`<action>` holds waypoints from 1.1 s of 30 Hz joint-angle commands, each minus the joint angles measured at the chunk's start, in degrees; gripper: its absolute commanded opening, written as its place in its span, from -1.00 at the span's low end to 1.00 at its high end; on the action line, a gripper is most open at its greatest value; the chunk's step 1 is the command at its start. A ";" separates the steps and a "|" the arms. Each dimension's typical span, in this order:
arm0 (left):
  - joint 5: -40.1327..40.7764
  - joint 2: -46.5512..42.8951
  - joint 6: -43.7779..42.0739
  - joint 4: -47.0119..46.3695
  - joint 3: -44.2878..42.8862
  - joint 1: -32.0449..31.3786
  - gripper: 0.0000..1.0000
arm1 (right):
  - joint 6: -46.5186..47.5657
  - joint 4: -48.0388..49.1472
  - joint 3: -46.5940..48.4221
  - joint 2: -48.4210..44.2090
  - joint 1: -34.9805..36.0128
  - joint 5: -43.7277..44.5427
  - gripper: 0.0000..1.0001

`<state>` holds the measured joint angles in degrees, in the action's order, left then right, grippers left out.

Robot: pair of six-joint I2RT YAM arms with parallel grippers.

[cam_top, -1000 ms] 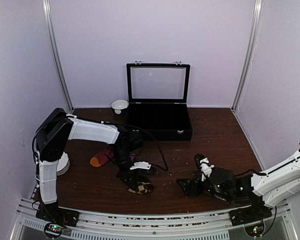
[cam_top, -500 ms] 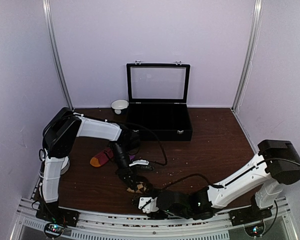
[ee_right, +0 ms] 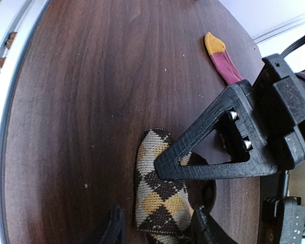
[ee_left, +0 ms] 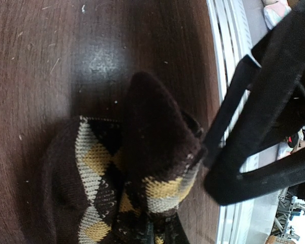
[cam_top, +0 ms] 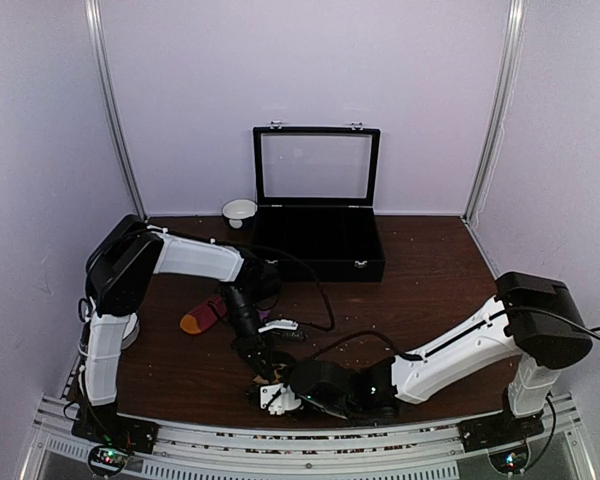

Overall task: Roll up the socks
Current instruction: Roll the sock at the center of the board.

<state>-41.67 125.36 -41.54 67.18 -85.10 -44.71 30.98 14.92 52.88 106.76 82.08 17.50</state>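
A: Our right tool stands with its fingers apart, one on each side of the argyle sock, and as far as we can see it is not yet pressing it.

B: Our left tool is closed down on the same sock, holding the bunched end from the far side. The sock sits near the front edge of the tabletop, a little left of centre.

A: We judge this to be the second grip for the roll. To do it well, we bring the right fingers in squarely on the whole bundle, every layer and not just the outer fold.

B: Agreed. We leave the left hold firm until the right one bites, or the bundle may spring open. The two tools are very close, so we close slowly and avoid knocking finger against finger.

A: The magenta sock lies well apart, further back on the left. We come to it later.

B: A second ago our right arm was folded at the right side of the tabletop, its tool well apart from the sock. Now it stretches along the front edge to reach it, with its jaws narrower than then.

A: Our left arm has shifted little, and the sock lies in the same spot.
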 commanded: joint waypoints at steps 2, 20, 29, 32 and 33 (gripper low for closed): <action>9.29 3.75 -0.88 -0.78 1.16 0.58 -0.89 | 0.82 -4.31 2.13 2.61 -2.81 -3.93 -0.13; 6.12 -2.27 -0.39 -3.29 0.07 2.47 -0.10 | -5.12 -16.07 6.99 10.04 -8.17 -16.53 -0.85; 3.93 -18.12 -1.15 -10.21 6.00 6.89 -0.05 | -17.06 -26.52 11.86 12.87 -8.90 -25.10 -1.00; 2.43 -22.60 -1.78 -11.98 9.43 8.80 -0.04 | -22.33 -30.83 14.86 14.42 -9.81 -31.00 -1.00; 2.27 -25.11 -1.87 -13.90 11.39 9.47 -0.04 | -24.12 -31.47 15.17 14.77 -10.10 -32.74 -1.00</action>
<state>-37.85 106.24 -42.09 58.41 -78.96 -37.28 16.21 -0.89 68.18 115.90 72.49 -3.53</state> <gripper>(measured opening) 0.478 0.157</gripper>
